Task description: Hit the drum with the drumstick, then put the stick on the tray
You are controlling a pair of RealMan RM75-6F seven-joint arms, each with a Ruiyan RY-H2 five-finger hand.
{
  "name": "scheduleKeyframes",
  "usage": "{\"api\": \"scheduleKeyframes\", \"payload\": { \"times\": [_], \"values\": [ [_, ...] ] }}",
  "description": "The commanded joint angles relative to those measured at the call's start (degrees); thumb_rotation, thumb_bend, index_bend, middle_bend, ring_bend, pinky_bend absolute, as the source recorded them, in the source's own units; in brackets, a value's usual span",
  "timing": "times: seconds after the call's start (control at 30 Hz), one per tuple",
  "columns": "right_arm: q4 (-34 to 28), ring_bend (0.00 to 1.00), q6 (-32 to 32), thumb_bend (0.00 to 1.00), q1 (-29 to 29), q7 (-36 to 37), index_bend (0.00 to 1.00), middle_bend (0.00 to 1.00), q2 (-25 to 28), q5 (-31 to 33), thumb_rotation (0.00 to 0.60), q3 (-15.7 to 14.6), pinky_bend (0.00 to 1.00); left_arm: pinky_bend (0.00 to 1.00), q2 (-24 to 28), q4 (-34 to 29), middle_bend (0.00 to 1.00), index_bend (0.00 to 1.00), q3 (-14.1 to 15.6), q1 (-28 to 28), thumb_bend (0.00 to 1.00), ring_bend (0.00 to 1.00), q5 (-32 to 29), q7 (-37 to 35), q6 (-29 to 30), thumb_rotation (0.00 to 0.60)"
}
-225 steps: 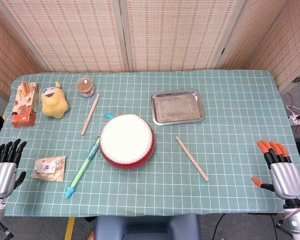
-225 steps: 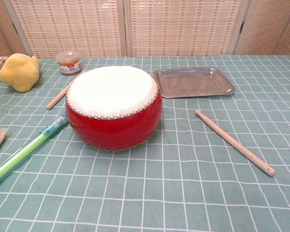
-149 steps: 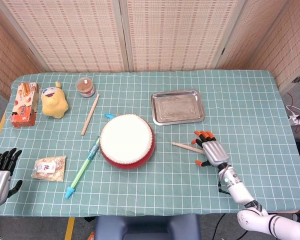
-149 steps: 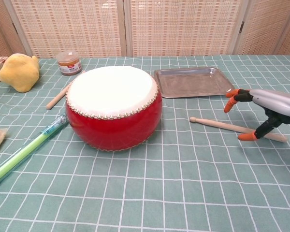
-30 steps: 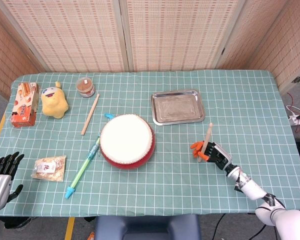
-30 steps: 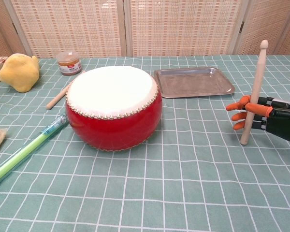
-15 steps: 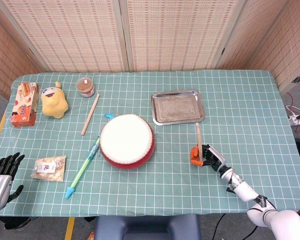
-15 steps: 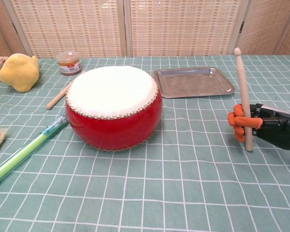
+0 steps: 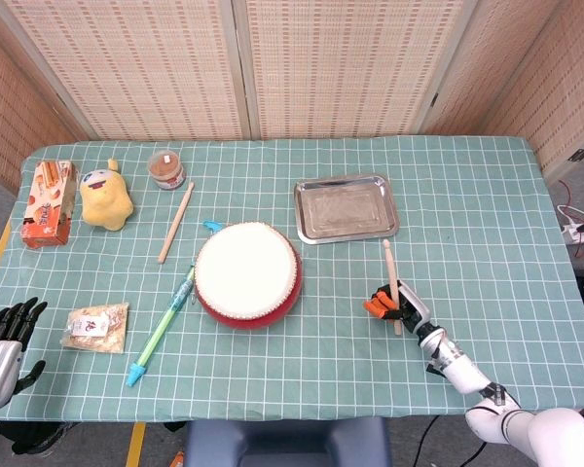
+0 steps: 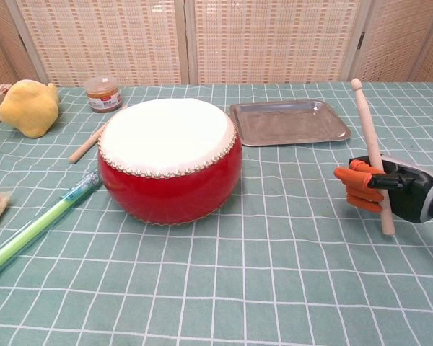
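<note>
Fingers of the right hand [image 10: 372, 189] wrap a pale wooden drumstick [image 10: 370, 151], holding it near upright above the bench [image 10: 274, 288]. At its 9 o'clock sits the red, white-skinned drum [image 10: 168, 158]; at 11 o'clock, the steel tray [image 10: 289, 121]. Left hand [image 9: 2, 341] hangs spread, holding nothing.

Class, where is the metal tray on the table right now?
In the head view, the metal tray lies right of centre, behind and right of the red drum.

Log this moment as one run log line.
right hand: grips drumstick nearly upright, right of drum | left hand: idle, holding nothing | tray: bare
</note>
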Motion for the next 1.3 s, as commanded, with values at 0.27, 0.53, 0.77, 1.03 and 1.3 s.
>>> {"api": "scheduleKeyframes", "payload": {
  "times": [0.27,0.53,0.77,1.03,1.3],
  "values": [
    [-15.2,1.0,3.5,0.55,2.1,-19.1,1.0,0.94,11.1,-2.8,0.6,0.9,1.0,0.0,0.2,0.1,0.0,0.03,0.0,-0.2,0.25,0.0,0.3,-0.1,0.1,0.6],
    [-37.6,1.0,-12.4,0.55,10.8,-67.7,1.0,0.94,24.4,6.6,0.6,9.0,1.0,0.0,0.2,-0.1,0.0,0.03,-0.2,-0.5,0.25,0.0,1.1,-0.1,0.5,0.6],
    [-41.5,1.0,-22.6,0.57,20.1,-103.7,1.0,0.94,24.2,23.3,0.6,14.4,1.0,0.0,0.3,0.2,0.0,0.03,0.0,-0.3,0.25,0.0,1.4,-0.7,0.9,0.6],
    [-40.3,1.0,-21.1,0.59,30.2,-134.4,1.0,0.94,16.4,44.1,0.6,14.5,1.0,0.0,0.2,1.2,0.0,0.03,0.3,0.0,0.25,0.0,1.7,-1.7,1.6,0.6],
    [-41.2,1.0,-18.0,0.59,35.5,-143.5,1.0,0.94,14.1,54.2,0.6,14.9,1.0,0.0,-0.3,2.7,0.0,0.03,0.5,0.5,0.25,0.0,1.3,-3.3,1.6,0.6]
  ]
}}
